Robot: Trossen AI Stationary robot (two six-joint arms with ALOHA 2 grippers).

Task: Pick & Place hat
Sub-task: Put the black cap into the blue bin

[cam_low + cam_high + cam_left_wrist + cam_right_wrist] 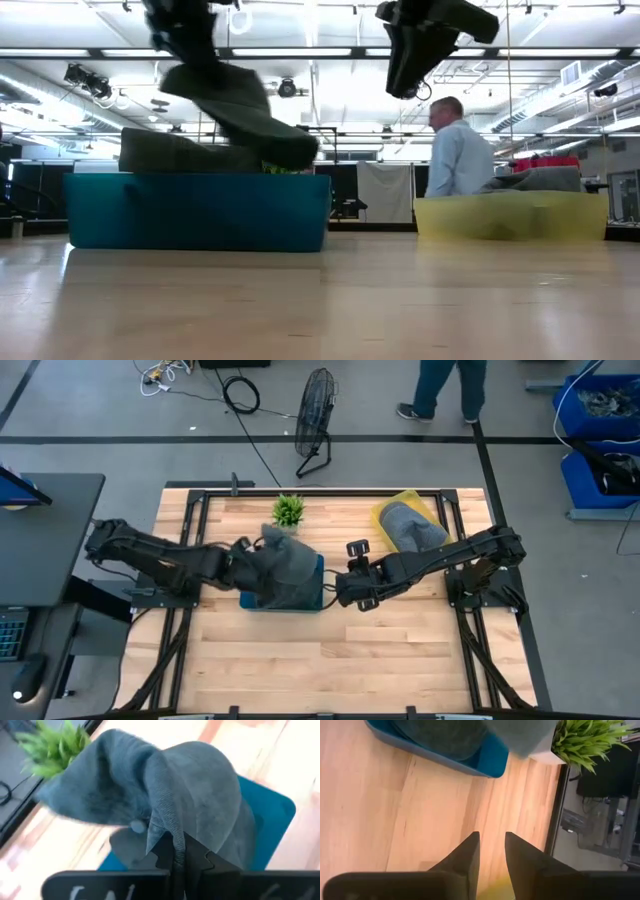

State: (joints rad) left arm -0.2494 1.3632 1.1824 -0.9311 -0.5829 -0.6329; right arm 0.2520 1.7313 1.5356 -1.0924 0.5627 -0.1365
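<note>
A grey hat (pixel 285 565) hangs from my left gripper (pixel 245 555), above a blue bin (pixel 312 598) at the table's middle. In the low view the hat (pixel 240 110) is above the bin (pixel 200 212), and another dark hat (pixel 165 152) lies inside it. My left gripper (pixel 174 851) is shut on the hat (pixel 150 795). My right gripper (pixel 352 588) hovers just right of the bin, open and holding nothing (pixel 492 851). A yellow bin (pixel 388 510) at the far right holds one more grey hat (pixel 410 528). My left gripper pinches a raised fold of the grey hat's cloth (pixel 169 827) between its two fingers, coming from the table's left. The hat is lifted, spreading out beyond the fingers and drooping over the blue bin (pixel 270 807); whether its low edge touches the bin's contents I cannot tell.
A small green plant (pixel 288 510) stands just beyond the blue bin at the far edge. Bare wood lies on the near half of the table (pixel 330 660). A person (pixel 458 150) stands in the room behind, and a fan (pixel 315 415) sits on the floor.
</note>
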